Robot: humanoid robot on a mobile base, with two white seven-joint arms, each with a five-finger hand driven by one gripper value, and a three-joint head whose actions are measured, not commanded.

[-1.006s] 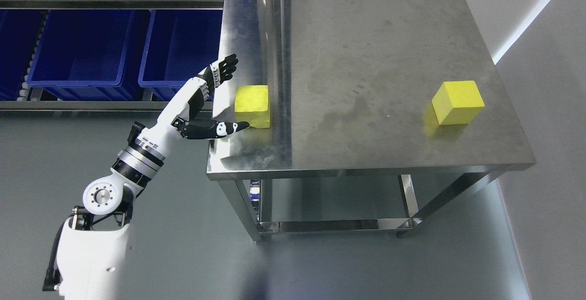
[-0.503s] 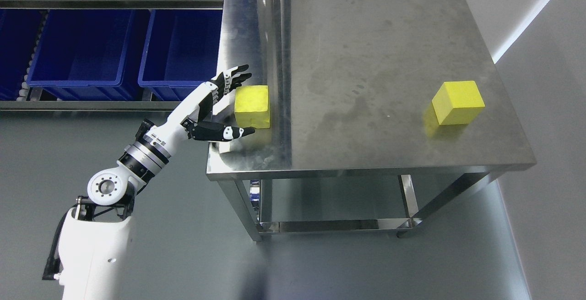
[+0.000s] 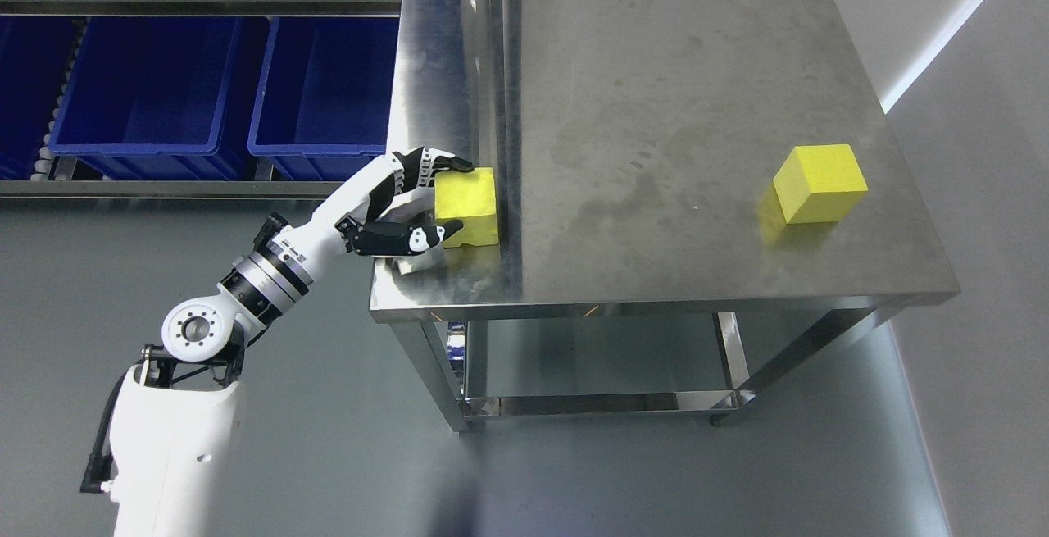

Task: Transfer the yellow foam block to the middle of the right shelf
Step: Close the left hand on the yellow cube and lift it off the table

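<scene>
— Left hand [image 3: 426, 201] has closed on the near block [image 3: 467, 207], as we read it: fingers [image 3: 434, 162] hooked over the far top edge, thumb [image 3: 426, 235] pressed against the near face. We'd call that a pinch across the block's width.

— Agreed on contact. Is it off the table [image 3: 656, 94] yet?

— We can't tell. Its base looks level with the steel, so we judge it resting at the table's left edge, close to the front corner.

— Why grip it from the side like that?

— The arm comes in low from the left, beside the table, so the hand reaches the block sideways. Opposing thumb and fingers across soft foam should hold well without much force.

— And the second block [image 3: 819, 183]?

— Well apart, near the right edge, untouched. We take the left one as the task's, since the hand is on it.

— Where's the shelf?

— We only see a rack with blue bins [image 3: 238, 86] behind, at upper left. No right shelf shows here, so the base or arm will have to carry the block some way.

— Risks?

— The grip sits on the block's left portion; if it lifts, the free end could sag or rotate. We'd want a firm squeeze before rising. No right arm shows.
</scene>
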